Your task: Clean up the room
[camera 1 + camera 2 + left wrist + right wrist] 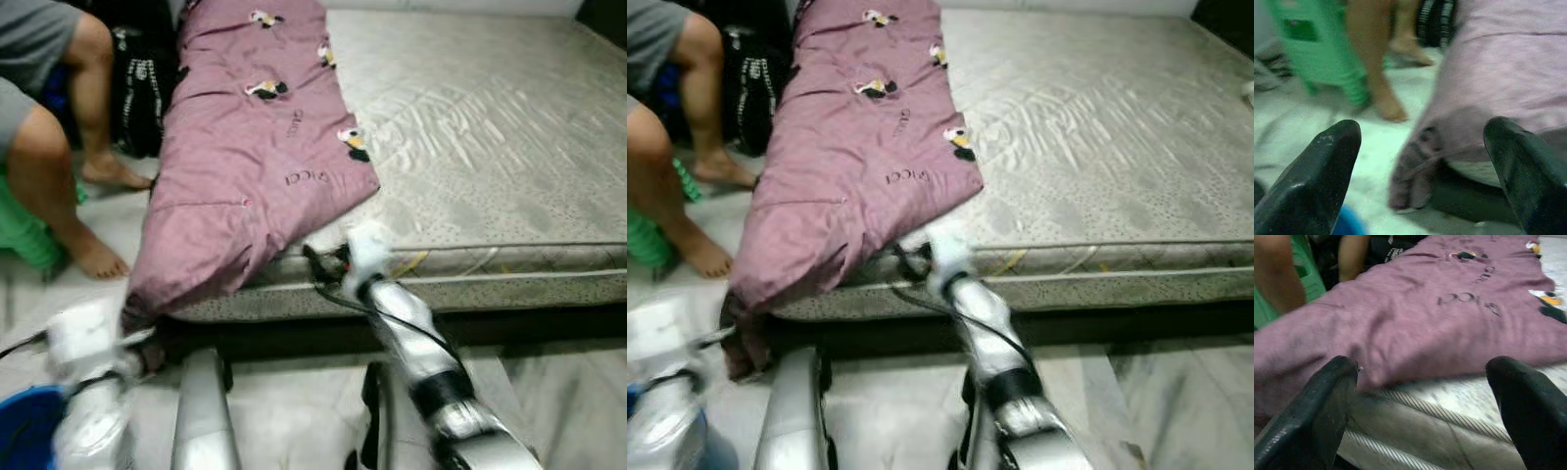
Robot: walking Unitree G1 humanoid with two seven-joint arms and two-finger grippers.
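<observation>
From my head camera I look down on a mauve-pink padded quilt printed with small cartoon birds, lying along the left part of a bare grey quilted mattress, its lower corner spilling over the mattress front edge toward the pale tiled floor. My right gripper sits at that front edge just beside the drooping corner, and my left gripper is low on the left, under the hanging fold; both are blurred here. A person's bare legs stand on the floor just left of the quilt, beside a green plastic stool, with a blue round tub near my left arm. Along my left wrist, my left fingers are spread wide with nothing between them, facing the dangling quilt corner, the person's foot and the stool close behind it; I judge a careless reach here could hit the leg. Along my right wrist, my right fingers are likewise wide apart and empty, the quilt's edge and the corded mattress seam just ahead. I judge closing too low would catch the mattress piping instead of the cloth, and pulling could drag the quilt onto the floor. Open room lies to the right, over the bare mattress.
</observation>
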